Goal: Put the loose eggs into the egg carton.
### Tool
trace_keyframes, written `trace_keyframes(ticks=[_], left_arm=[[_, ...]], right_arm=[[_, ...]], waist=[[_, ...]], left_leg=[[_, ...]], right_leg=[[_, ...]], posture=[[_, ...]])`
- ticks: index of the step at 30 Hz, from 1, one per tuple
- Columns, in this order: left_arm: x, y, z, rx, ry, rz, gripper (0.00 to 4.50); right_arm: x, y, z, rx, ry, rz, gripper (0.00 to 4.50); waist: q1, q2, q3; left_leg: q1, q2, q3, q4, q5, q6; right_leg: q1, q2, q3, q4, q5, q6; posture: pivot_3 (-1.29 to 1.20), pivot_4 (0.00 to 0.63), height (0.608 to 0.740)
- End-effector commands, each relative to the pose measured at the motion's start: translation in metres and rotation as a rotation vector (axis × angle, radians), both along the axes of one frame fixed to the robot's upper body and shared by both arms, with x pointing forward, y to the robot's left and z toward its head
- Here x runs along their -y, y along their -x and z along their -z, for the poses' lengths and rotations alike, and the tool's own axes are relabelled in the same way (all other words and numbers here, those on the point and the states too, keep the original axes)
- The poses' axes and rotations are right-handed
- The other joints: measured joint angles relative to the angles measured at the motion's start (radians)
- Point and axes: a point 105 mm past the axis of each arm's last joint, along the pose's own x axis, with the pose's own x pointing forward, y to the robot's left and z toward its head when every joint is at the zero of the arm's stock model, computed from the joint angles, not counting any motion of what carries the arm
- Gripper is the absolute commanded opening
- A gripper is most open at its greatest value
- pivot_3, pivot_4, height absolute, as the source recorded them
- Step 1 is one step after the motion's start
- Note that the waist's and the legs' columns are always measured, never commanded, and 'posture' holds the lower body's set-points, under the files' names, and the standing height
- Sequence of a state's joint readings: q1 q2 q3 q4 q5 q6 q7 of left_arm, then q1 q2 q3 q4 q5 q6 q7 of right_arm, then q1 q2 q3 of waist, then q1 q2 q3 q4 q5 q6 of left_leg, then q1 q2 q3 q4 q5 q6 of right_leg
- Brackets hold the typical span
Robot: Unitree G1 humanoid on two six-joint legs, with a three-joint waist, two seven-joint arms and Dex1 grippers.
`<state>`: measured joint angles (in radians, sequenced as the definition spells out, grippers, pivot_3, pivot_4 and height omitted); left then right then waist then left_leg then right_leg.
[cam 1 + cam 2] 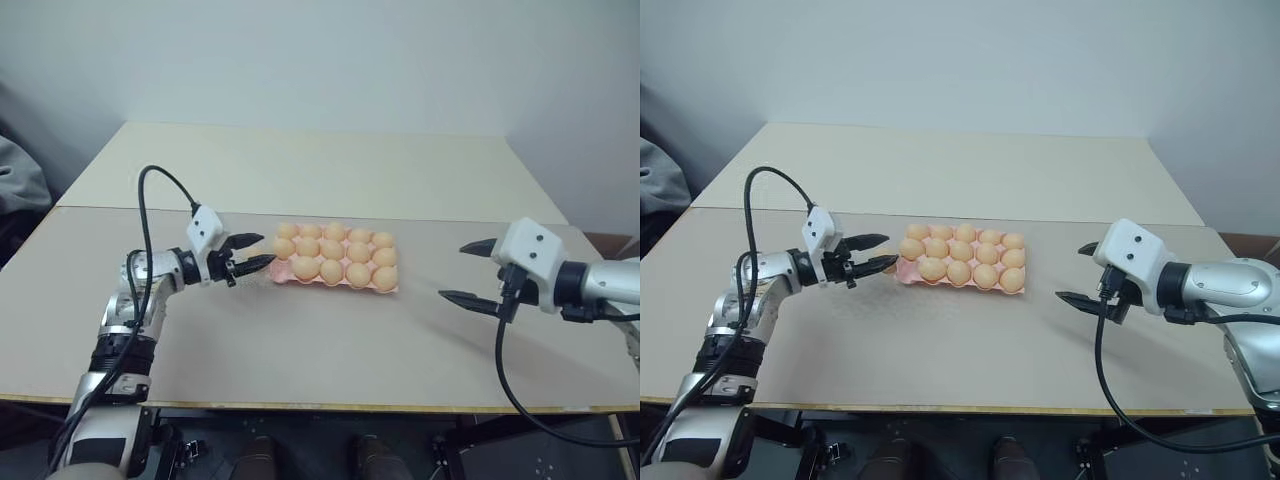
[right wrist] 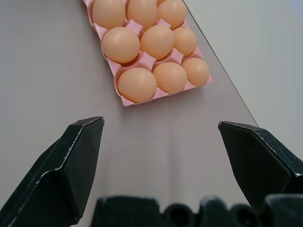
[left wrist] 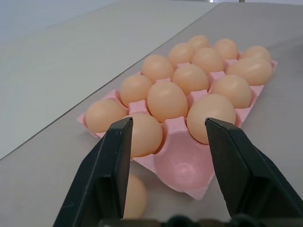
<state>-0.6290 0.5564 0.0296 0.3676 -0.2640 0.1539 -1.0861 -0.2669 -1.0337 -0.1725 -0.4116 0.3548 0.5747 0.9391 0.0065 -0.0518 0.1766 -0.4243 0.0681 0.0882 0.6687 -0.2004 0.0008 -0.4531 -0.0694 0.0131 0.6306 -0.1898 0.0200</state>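
Note:
The pink egg carton (image 1: 391, 290) lies mid-table with eggs (image 1: 332, 249) in several cups. Its near left corner cup (image 3: 182, 163) is empty. One loose egg (image 3: 136, 196) rests on the table just outside that corner, partly hidden behind one finger in the left wrist view. My left gripper (image 1: 266, 250) points at the carton's left end, low over the table. Its fingers (image 3: 113, 161) stand apart with nothing between them. My right gripper (image 1: 452, 270) hovers to the right of the carton, a short way off, with its fingers (image 2: 78, 156) spread wide and empty.
The beige table (image 1: 330, 340) has a seam (image 1: 450, 221) running across behind the carton. A grey cloth (image 1: 20, 185) lies beyond its left edge. The front edge (image 1: 330, 404) runs close below the arms.

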Motion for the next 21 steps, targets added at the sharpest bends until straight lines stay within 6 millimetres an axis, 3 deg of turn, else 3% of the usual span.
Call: trace_keyframes(ticks=[1, 8, 11, 16, 21], left_arm=[[0.006, -0.001, -0.007, 0.000, 0.008, 0.032, 2.61], [0.019, -0.007, 0.003, -0.006, -0.022, 0.078, 2.61], [0.019, -0.010, -0.005, 0.030, -0.002, 0.060, 2.61], [-0.009, -0.021, -0.024, 0.109, 0.051, -0.084, 2.61], [-0.042, -0.030, -0.024, 0.092, 0.028, -0.217, 2.61]], right_arm=[[-0.002, 0.003, -0.010, 0.058, 0.011, -0.005, 4.50], [0.001, 0.005, -0.010, 0.062, 0.015, 0.013, 4.50], [0.001, 0.006, -0.011, 0.066, 0.012, 0.016, 4.50], [0.002, 0.008, -0.010, 0.064, 0.011, 0.021, 4.50], [0.002, 0.008, -0.010, 0.064, 0.013, 0.023, 4.50]], waist=[[0.000, 0.000, 0.000], [0.002, 0.000, 0.000], [0.000, 0.000, 0.000], [-0.001, 0.000, 0.000], [-0.007, 0.000, 0.000]], left_leg=[[0.000, 0.000, 0.000, 0.000, 0.000, 0.000], [0.000, 0.000, 0.000, 0.000, 0.000, 0.000], [0.000, 0.000, 0.000, 0.000, 0.000, 0.000], [0.000, 0.000, -0.001, 0.000, 0.000, 0.000], [0.000, 0.000, -0.001, 0.000, 0.000, 0.000]], right_leg=[[0.000, 0.000, 0.000, 0.000, 0.000, 0.000], [0.000, 0.000, 0.000, 0.000, 0.000, 0.001], [0.000, 0.000, 0.000, 0.000, 0.000, 0.000], [0.000, 0.000, 0.000, 0.000, 0.000, 0.000], [0.000, 0.000, 0.000, 0.000, -0.001, 0.001]], posture=[[0.00, 0.150, 0.740], [0.00, 0.150, 0.740], [0.00, 0.150, 0.740], [0.00, 0.150, 0.740], [0.00, 0.150, 0.740]])
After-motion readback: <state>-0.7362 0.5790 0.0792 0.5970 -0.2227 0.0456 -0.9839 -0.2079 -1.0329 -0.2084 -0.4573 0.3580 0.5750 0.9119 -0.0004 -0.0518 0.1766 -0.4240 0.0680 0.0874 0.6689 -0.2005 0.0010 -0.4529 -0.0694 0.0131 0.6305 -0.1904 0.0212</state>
